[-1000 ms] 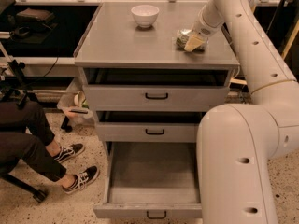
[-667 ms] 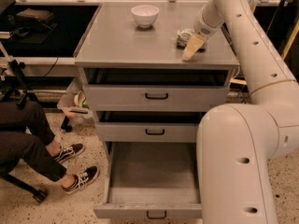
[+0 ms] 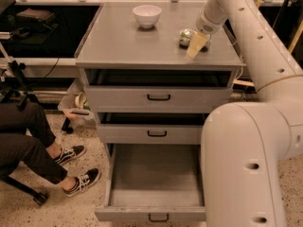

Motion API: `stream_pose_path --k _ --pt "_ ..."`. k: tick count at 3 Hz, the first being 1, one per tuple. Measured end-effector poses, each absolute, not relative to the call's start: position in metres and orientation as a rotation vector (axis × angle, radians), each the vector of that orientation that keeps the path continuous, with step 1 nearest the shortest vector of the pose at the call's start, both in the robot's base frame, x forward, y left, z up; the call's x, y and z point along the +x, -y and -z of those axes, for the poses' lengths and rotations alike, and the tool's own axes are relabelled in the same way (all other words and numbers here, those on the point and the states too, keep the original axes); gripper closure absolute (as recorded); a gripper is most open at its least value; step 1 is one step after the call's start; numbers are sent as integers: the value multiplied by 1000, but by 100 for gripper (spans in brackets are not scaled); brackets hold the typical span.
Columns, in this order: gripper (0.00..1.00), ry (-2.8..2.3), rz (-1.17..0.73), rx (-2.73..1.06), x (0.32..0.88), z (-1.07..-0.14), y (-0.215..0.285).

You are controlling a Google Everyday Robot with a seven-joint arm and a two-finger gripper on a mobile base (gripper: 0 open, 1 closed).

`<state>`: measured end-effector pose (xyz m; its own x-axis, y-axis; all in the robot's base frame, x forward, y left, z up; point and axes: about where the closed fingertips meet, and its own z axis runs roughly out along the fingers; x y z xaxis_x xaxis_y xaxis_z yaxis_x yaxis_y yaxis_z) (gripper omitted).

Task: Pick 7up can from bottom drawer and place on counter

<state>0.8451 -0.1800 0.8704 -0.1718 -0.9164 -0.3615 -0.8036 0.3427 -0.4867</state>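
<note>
The 7up can (image 3: 185,36), small, silvery-green and dented, lies on the counter (image 3: 123,44) near its right front. My gripper (image 3: 197,46) hangs just to the right and in front of the can, over the counter's right side, and overlaps the can's right edge in the camera view. The bottom drawer (image 3: 156,174) is pulled fully out, its flat grey floor bare, with a black handle on its front. My arm covers the drawer's right side.
A white bowl (image 3: 147,15) stands at the counter's rear middle. The two upper drawers (image 3: 158,97) are slightly open. A seated person's legs and black sneakers (image 3: 80,181) are on the floor to the left, with dark equipment behind.
The can has stayed in place on the counter. My gripper has drawn away from it, toward the counter's front edge in the view.
</note>
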Motion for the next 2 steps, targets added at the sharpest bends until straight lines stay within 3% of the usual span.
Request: stream_pose_path --k 2 --pt "0 -2135 489 -1280 779 -976 188"
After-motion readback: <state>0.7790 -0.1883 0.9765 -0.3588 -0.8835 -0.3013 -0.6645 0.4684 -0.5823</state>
